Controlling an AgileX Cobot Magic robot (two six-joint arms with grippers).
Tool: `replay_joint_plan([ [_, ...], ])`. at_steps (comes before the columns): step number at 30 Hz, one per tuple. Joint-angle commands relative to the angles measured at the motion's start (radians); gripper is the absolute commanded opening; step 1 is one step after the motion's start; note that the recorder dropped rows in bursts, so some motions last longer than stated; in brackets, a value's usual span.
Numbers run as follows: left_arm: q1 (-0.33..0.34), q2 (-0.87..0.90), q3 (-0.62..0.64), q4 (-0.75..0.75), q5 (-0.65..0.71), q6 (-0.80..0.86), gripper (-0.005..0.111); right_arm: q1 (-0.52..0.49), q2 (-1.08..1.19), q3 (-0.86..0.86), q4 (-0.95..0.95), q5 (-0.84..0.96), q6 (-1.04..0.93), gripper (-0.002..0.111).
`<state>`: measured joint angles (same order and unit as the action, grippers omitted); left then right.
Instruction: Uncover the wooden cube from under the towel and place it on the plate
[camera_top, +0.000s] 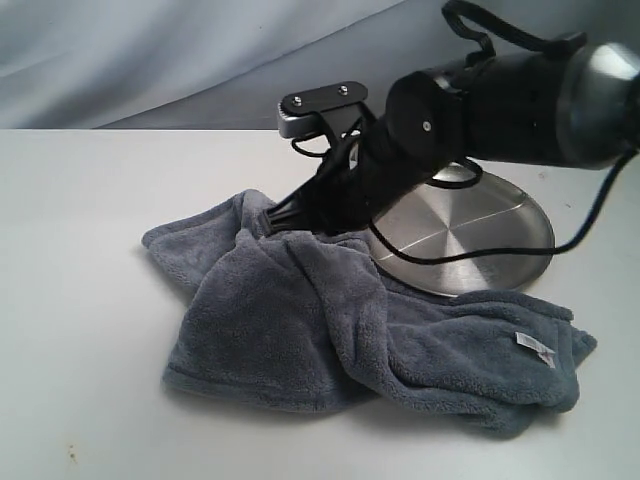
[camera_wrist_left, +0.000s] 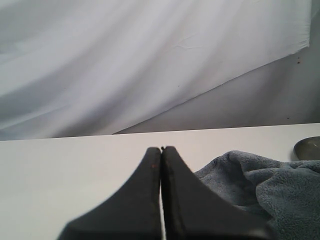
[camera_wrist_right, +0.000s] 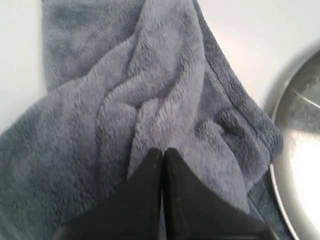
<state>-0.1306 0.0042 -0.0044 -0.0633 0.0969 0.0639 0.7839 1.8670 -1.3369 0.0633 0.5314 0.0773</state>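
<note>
Uncovering step. The right end effector (camera_top: 270, 221) is moving at the centre of the exterior frame, its fingers pressing together at a raised fold of the towel (camera_top: 300, 330). No fleece is caught. The left end effector (camera_wrist_left: 161, 148) is hovering, likewise pressed together, empty. The wooden cube is lying unseen, presumably beneath the towel. The plate (camera_top: 490, 235) is sitting right of centre on the bench (camera_top: 70, 300). Next move: 1 secure pinch, then lifting the cloth aside.

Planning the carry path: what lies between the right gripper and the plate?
Only bunched towel, in the right wrist view, separates right gripper and plate.
</note>
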Motion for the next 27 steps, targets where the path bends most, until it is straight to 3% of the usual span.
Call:
replay_joint_plan([
  [1, 0.002, -0.004, 0.004, -0.002, -0.011, -0.002, 0.000, -0.006, 0.071, -0.140, 0.069, 0.026, -0.002, 0.000],
  [7, 0.002, -0.004, 0.004, -0.002, -0.011, -0.002, 0.000, 0.025, 0.163, -0.266, 0.166, 0.083, -0.100, 0.000],
  [15, 0.002, -0.004, 0.004, -0.002, -0.011, -0.002, 0.000, 0.155, 0.196, -0.318, 0.159, 0.105, -0.161, 0.000],
  [27, 0.002, -0.004, 0.004, -0.002, -0.011, -0.002, 0.000, 0.320, 0.196, -0.316, 0.159, 0.382, -0.249, 0.000],
])
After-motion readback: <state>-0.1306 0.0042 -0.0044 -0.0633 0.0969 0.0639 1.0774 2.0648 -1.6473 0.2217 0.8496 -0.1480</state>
